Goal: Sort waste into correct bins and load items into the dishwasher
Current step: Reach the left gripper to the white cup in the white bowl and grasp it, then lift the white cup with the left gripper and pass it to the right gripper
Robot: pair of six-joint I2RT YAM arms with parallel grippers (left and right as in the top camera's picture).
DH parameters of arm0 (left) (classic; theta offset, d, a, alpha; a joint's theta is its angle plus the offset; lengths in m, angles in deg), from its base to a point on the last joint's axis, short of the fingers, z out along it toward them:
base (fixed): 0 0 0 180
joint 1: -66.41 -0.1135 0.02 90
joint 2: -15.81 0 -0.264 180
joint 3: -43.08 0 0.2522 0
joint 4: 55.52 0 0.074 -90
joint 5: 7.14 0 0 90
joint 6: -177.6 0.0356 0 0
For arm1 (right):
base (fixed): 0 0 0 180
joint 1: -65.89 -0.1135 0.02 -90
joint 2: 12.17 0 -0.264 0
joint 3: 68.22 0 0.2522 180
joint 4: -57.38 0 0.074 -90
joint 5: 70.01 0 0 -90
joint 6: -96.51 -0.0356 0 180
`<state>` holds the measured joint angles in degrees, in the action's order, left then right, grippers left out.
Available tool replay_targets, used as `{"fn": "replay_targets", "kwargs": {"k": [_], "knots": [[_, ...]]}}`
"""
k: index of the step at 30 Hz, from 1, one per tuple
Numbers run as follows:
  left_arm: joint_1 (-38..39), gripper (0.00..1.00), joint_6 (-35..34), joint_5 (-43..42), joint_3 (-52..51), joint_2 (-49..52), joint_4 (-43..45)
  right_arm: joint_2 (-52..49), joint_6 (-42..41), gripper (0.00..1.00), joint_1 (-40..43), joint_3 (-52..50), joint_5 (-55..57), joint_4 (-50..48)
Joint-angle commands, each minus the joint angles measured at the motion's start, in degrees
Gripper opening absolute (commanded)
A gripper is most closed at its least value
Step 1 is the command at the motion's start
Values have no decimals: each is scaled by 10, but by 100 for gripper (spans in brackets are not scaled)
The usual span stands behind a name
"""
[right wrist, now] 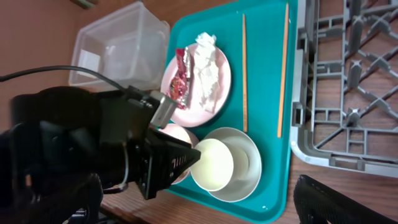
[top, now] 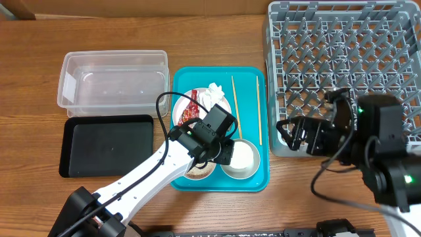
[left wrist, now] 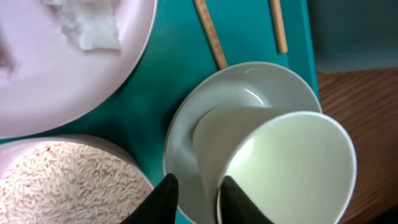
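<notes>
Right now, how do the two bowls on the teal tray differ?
The rice bowl is filled with rice; the other bowl holds only a tilted cup. The rice bowl looks pinkish, the other bowl greyish white. Both are round, side by side on the teal tray.

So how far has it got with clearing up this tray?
Barely started. Nothing looks done: the rack, tub and black tray are empty. Under way: the left gripper is closing on the little cup, tipped in its bowl. To do: plate, napkin, sauce packet, rice bowl, chopsticks, all on the teal tray.
</notes>
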<state>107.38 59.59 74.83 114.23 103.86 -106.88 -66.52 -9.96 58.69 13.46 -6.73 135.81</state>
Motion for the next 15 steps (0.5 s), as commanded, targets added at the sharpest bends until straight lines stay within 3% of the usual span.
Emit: {"fn": "replay_targets", "kwargs": {"k": [1, 4, 12, 15], "knots": [[4, 13, 12, -6, 9, 4, 5, 36, 5, 100, 2, 15, 1, -3], [4, 4, 12, -8, 9, 4, 5, 57, 5, 100, 2, 15, 1, -5], [-19, 4, 9, -42, 32, -4, -33, 74, 5, 100, 2, 15, 1, -6], [-66, 4, 13, -101, 62, -19, -76, 74, 5, 100, 2, 15, 0, -6]]}}
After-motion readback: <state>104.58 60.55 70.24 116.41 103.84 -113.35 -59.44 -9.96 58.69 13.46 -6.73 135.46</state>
